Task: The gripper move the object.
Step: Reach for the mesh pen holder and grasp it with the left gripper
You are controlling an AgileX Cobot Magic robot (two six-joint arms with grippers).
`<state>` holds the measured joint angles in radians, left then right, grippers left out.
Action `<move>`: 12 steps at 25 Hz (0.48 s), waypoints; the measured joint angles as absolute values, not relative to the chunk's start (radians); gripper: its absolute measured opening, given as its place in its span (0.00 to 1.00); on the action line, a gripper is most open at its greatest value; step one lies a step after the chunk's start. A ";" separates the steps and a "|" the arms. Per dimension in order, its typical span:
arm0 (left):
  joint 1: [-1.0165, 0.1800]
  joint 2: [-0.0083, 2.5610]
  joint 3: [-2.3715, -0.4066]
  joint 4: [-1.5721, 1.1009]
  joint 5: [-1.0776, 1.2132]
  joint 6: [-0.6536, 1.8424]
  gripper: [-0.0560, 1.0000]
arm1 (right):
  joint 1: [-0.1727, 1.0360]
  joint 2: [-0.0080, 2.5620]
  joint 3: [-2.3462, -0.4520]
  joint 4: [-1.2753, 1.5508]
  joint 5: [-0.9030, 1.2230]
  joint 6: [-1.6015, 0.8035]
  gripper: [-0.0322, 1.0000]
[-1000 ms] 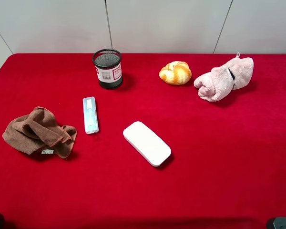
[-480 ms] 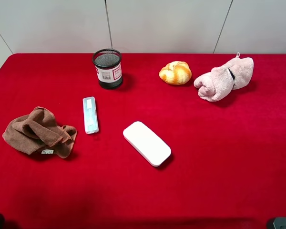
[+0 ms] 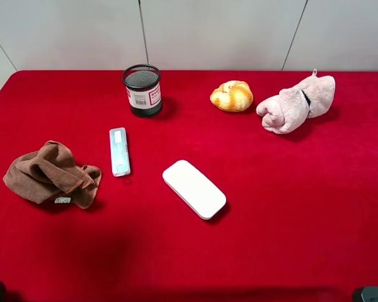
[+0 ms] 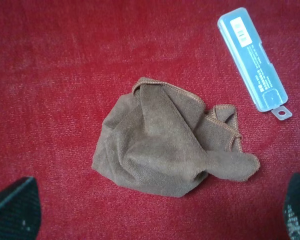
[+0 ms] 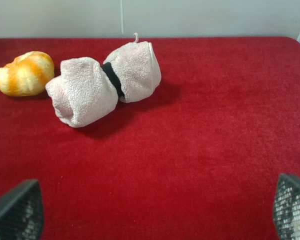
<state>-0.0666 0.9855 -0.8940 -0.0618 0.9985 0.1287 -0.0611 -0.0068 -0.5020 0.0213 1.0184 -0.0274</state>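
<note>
The black wire-mesh pen cup [image 3: 142, 90] with a white and red barcode label stands upright at the back left of the red table. It does not show in either wrist view. My left gripper [image 4: 155, 212] is open and empty, its black fingertips [image 4: 12, 210] wide apart above a brown cloth [image 4: 165, 145]. My right gripper [image 5: 152, 210] is open and empty, its fingertips [image 5: 292, 207] wide apart over bare red cloth in front of a pink plush roll [image 5: 102, 82]. Neither gripper is near the cup.
A brown cloth [image 3: 50, 174] lies at the left and a clear blue-grey slim case [image 3: 119, 151] beside it. A white flat oblong case [image 3: 194, 189] lies in the middle. A toy croissant [image 3: 231, 95] and the pink plush roll [image 3: 296, 104] lie at the back right.
No object has moved. A faint shadow has grown on the table cloth at the front left.
</note>
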 joint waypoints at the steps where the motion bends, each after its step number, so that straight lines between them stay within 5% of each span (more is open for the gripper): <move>1: -0.067 1.006 -0.903 -0.062 0.999 0.129 0.96 | -0.061 -0.007 -0.502 0.021 1.018 -0.027 0.70; 12: -0.067 1.261 -1.065 -0.062 0.997 0.129 0.96 | -0.061 -0.007 -0.502 0.021 1.018 -0.027 0.70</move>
<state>-0.0671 1.2613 -1.0653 -0.0618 0.9967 0.1287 -0.0611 -0.0068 -0.5020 0.0213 1.0184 -0.0274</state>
